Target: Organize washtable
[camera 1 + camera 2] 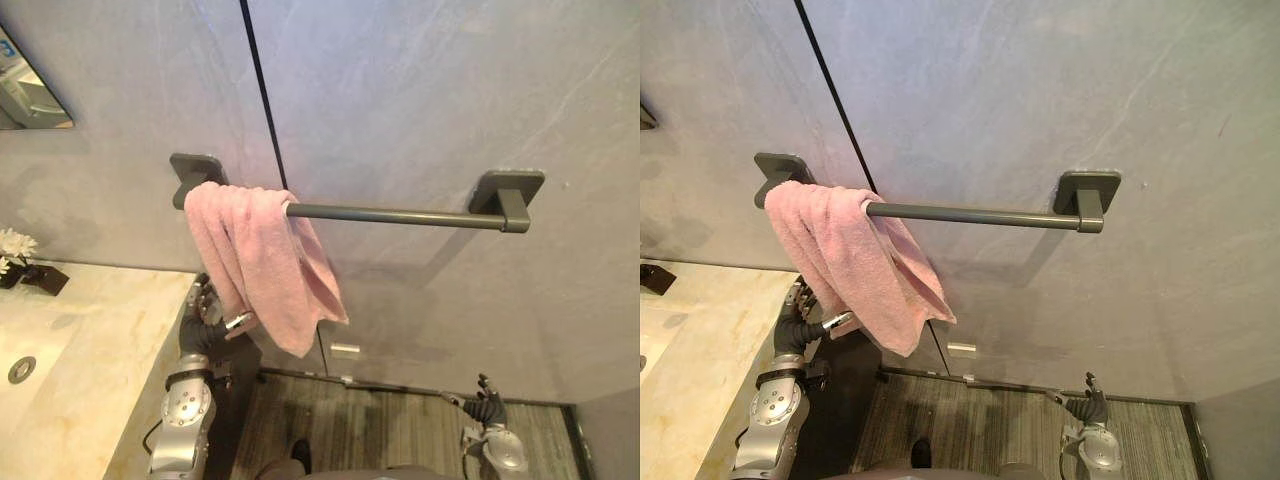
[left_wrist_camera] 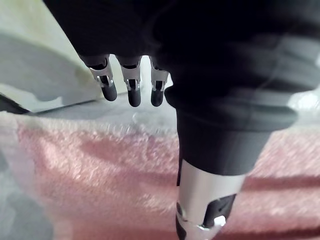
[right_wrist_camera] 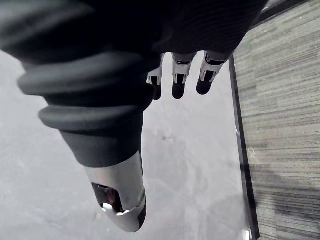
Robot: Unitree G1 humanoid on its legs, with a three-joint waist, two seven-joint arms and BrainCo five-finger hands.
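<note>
Fingers straight on left hand and right hand; one pink towel (long axis vertical) drapes the left end of one rail.

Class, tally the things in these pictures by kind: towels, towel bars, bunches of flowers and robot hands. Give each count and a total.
Pink towel: 1
Towel bar: 1
Bunch of white flowers: 1
Robot hands: 2, the left hand and the right hand
Total: 5
</note>
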